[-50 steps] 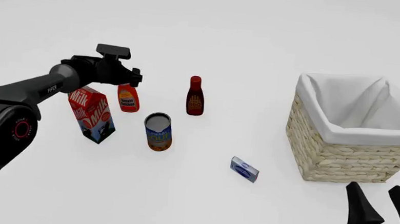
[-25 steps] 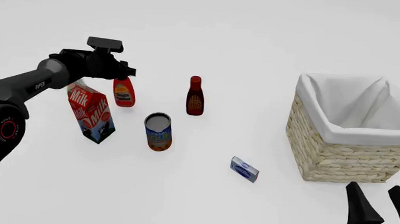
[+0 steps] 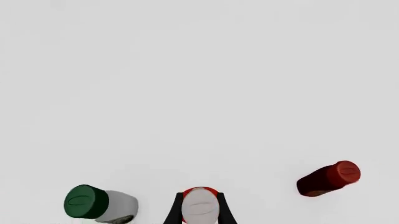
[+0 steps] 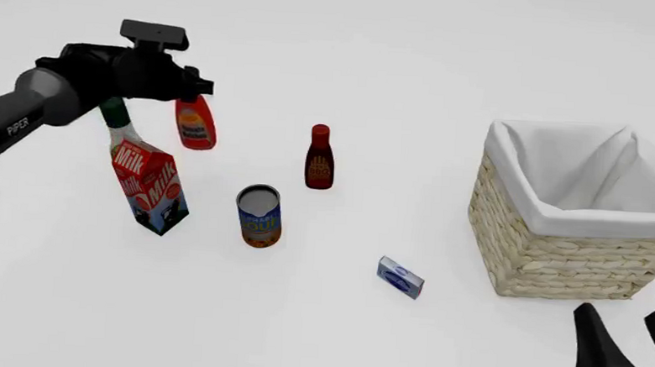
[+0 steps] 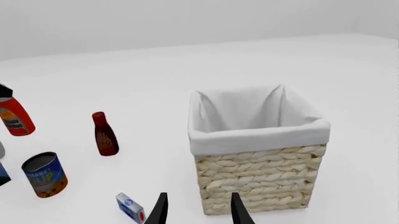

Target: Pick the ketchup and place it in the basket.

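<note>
Ketchup (image 4: 196, 123) risen off table, clamped in left tool (image 4: 185, 86); basket (image 4: 559, 254) holds only lining; right tool (image 5: 198, 210) apart.

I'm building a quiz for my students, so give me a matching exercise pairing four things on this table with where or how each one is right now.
Things:
1. ketchup
2. basket
3. milk carton
4. right gripper

States:
A. open, nothing between its fingers
B. standing on the table, red sides
C. held up off the table by the left gripper
D. lined with white cloth, nothing inside

Pairs: 1-C, 2-D, 3-B, 4-A
</note>
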You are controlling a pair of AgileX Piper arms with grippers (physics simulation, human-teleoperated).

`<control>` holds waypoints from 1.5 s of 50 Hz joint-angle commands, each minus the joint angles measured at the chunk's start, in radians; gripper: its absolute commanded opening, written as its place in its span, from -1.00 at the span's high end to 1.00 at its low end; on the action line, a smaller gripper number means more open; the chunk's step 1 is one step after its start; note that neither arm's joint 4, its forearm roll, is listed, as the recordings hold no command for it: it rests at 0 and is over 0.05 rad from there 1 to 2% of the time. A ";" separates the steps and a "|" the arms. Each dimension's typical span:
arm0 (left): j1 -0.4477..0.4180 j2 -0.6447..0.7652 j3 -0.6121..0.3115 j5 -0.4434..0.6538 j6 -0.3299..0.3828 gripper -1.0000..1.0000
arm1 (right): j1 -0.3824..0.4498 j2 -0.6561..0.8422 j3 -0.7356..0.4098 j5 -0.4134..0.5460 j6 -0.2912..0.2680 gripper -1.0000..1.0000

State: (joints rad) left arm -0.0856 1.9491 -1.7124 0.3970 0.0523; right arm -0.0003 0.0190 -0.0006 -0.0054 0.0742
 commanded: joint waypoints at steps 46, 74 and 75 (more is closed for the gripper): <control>-0.216 -0.735 0.257 0.335 -0.058 1.00 | 0.447 0.161 -0.428 0.184 -0.123 -1.00; -0.343 -0.881 0.258 0.430 0.014 1.00 | 0.784 0.568 -0.605 0.120 -0.222 -1.00; -0.348 -0.884 0.261 0.430 0.019 1.00 | 0.794 0.577 -0.611 0.122 -0.225 -1.00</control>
State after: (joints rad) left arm -0.3906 1.1060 -1.4463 0.8013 0.0363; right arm 0.6723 0.4785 -0.5552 0.1294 -0.1363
